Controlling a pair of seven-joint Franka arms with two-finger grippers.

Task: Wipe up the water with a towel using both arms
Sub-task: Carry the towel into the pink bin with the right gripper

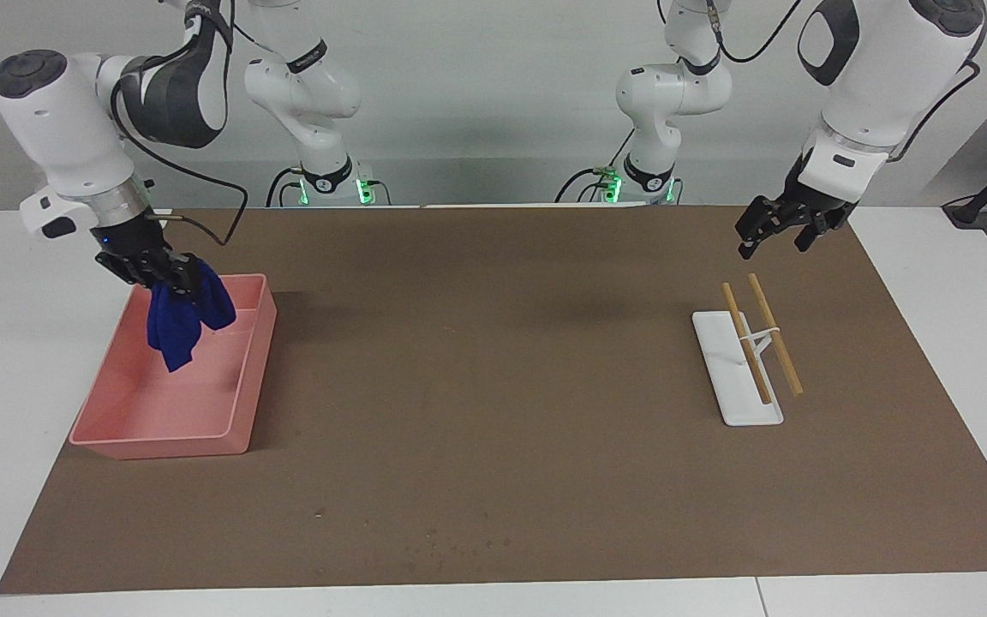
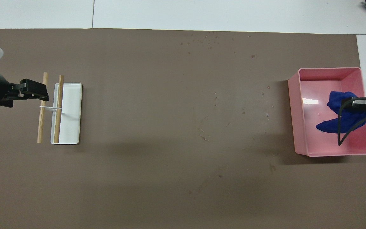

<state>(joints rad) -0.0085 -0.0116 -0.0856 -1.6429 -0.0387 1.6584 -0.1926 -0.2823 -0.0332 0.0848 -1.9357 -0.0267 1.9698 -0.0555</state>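
The right gripper (image 1: 175, 276) pinches a blue towel (image 1: 187, 319), which hangs from it over the pink bin (image 1: 228, 428) at the right arm's end of the table (image 1: 493, 360). The left gripper (image 1: 780, 231) hovers with fingers apart over the rack (image 1: 738, 403). Between the grippers, the water (image 2: 208, 39) speckles the brown mat.

Bright even light, soft shadows, glare in pink bin (image 2: 329, 73), droplets perhaps faint

mid-mat (image 1: 493, 360) open | pink bin (image 1: 241, 403), rack (image 1: 738, 368) flank ends
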